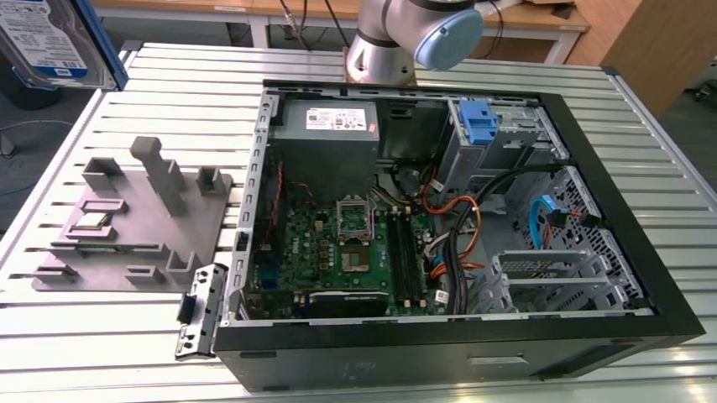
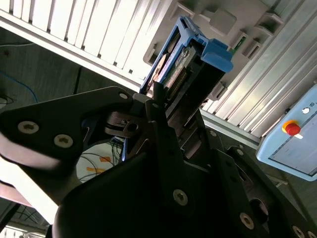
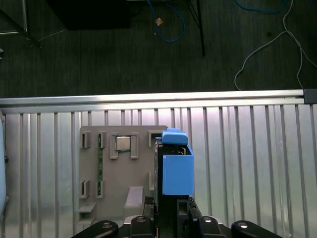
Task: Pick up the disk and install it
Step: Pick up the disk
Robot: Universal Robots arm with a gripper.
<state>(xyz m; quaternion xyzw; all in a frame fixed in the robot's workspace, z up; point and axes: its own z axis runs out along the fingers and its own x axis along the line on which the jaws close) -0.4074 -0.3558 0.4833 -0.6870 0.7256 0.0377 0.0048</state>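
Open computer case beside grey fixture tray.

Probably a robotics lab: slatted aluminium bench, opened computer case, red-buttoned control pendant.

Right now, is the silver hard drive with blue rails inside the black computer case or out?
Out: the gripper holds the hard drive outside the case.
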